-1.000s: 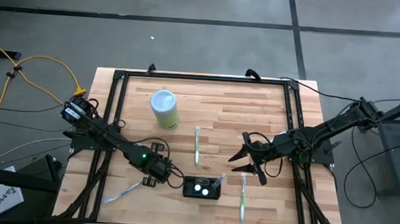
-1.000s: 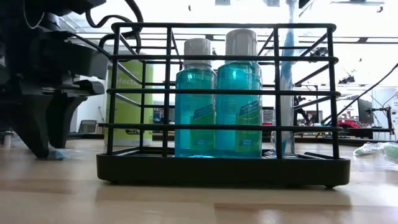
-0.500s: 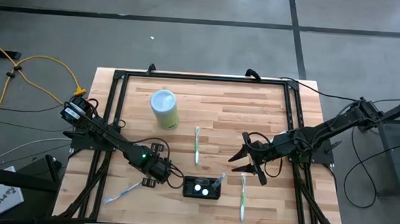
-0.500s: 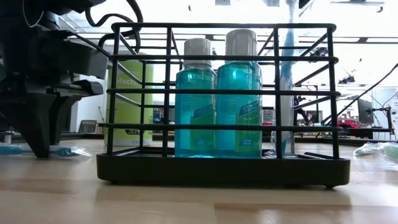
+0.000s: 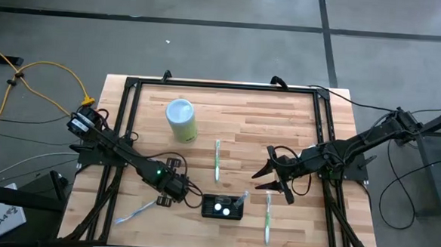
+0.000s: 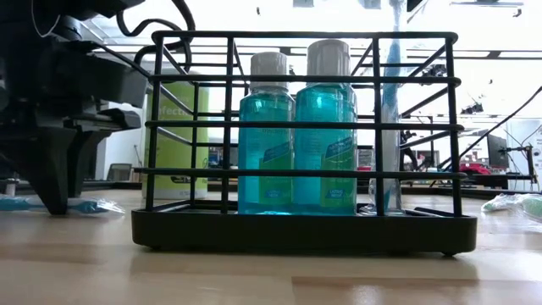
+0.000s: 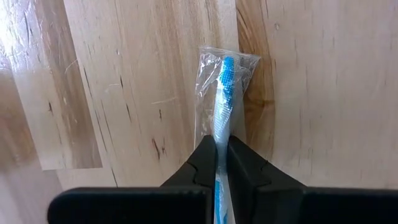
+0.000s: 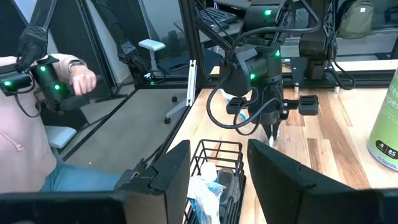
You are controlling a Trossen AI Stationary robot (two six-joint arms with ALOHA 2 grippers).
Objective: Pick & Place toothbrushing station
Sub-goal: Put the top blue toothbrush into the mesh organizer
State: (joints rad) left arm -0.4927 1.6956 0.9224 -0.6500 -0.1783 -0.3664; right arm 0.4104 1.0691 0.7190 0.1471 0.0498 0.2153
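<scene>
The toothbrushing station (image 5: 224,208), a small black holder with two blue bottles (image 6: 295,135) in it, stands near the table's front edge. Left of it a blue toothbrush in a clear wrapper (image 5: 136,211) lies flat on the wood. My left gripper (image 5: 161,200) stands over the brush's station-side end, shut on it. My right gripper (image 5: 272,181) hangs open above the table, to the station's right and farther back, holding nothing; its wrist view looks down past the fingers at the station (image 8: 214,171). My left gripper pinches the wrapped toothbrush between its two fingers, just behind the bristle head, on the neck (image 7: 222,127). The fingers come from above, pointing steeply down, one on each long side. The brush lies on the table, its head (image 7: 228,71) sticking out beyond the fingertips.
A pale green cylinder (image 5: 181,120) stands at the back left. One green toothbrush (image 5: 217,160) lies mid-table, another (image 5: 268,217) right of the station. A black frame (image 5: 222,84) rims the table. A person (image 8: 37,124) sits beyond the table.
My left gripper has shut on the wrapped blue toothbrush without moving off its place. In the low view the two fingers have come together and the wrapper now shows on both sides of them.
</scene>
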